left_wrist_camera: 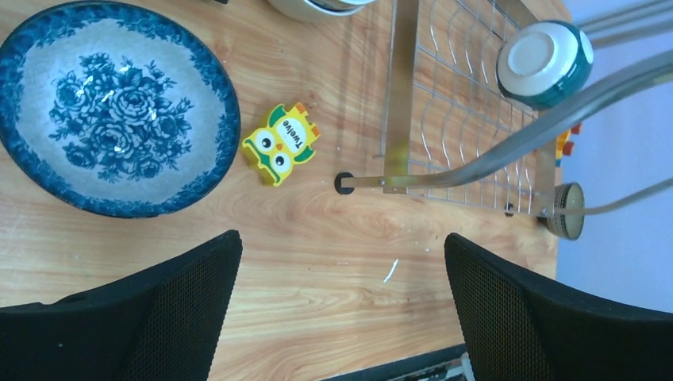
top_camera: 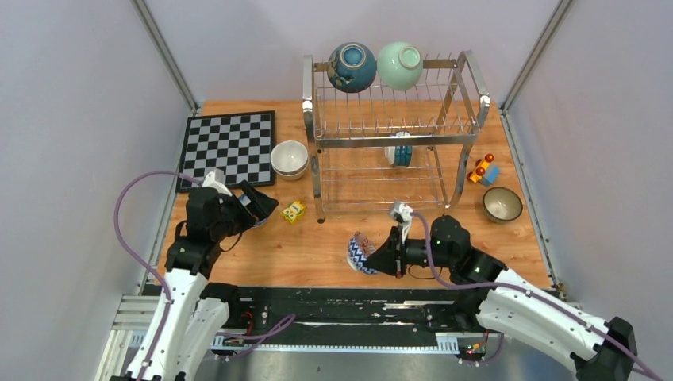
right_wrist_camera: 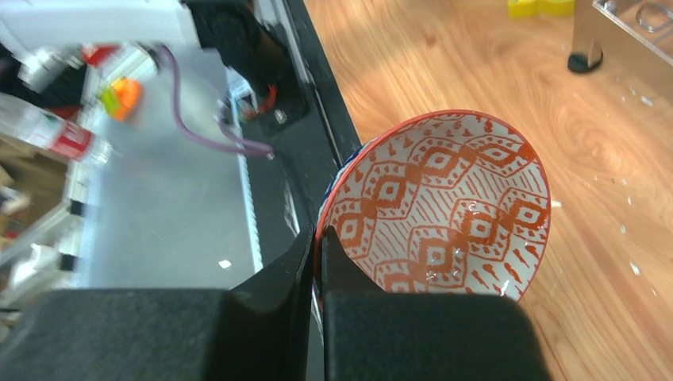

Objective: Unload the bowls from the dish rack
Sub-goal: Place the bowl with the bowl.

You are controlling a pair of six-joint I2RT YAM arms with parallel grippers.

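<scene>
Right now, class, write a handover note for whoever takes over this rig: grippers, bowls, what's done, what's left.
Left gripper: open, empty, beside the blue floral bowl.
Right gripper: shut on the red-patterned bowl, by its rim, tilted.
Done: floral bowl, stacked cream bowls, dark-rimmed bowl on the table.
Left: dark blue bowl and mint bowl on the dish rack, top tier; teal-and-white bowl, lower tier; set the red one down.

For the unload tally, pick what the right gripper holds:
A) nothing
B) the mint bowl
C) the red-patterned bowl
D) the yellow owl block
C: the right gripper has its fingers closed on the rim of the red-patterned bowl, which it holds tipped on edge.
</scene>
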